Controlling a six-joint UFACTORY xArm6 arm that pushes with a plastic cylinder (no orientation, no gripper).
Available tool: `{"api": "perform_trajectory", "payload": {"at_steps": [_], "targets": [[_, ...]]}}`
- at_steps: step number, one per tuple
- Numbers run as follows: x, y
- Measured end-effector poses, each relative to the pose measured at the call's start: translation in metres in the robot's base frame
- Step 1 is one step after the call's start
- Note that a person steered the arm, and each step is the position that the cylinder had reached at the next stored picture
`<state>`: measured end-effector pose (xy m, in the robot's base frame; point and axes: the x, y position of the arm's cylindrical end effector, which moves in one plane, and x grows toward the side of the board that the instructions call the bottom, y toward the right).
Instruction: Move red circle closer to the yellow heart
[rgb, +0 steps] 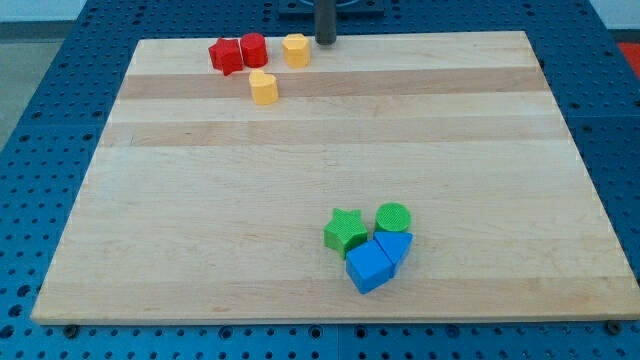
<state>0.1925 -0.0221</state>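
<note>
Camera view shows a wooden board on a blue perforated table; no container is on it. My tip — a plain rod with no claw to open or close — stands at the top edge of the board, holding nothing and touching no block. It is just to the right of a yellow hexagon. The red circle lies left of that block, touching a red star. The yellow heart lies just below the red circle, apart from it. Near the view's bottom, a green star, a green circle and two blue blocks form one cluster.
</note>
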Motion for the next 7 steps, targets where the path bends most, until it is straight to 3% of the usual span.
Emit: {"api": "perform_trajectory", "payload": {"at_steps": [4, 7], "targets": [[-0.001, -0.105], [0.031, -0.099]]}}
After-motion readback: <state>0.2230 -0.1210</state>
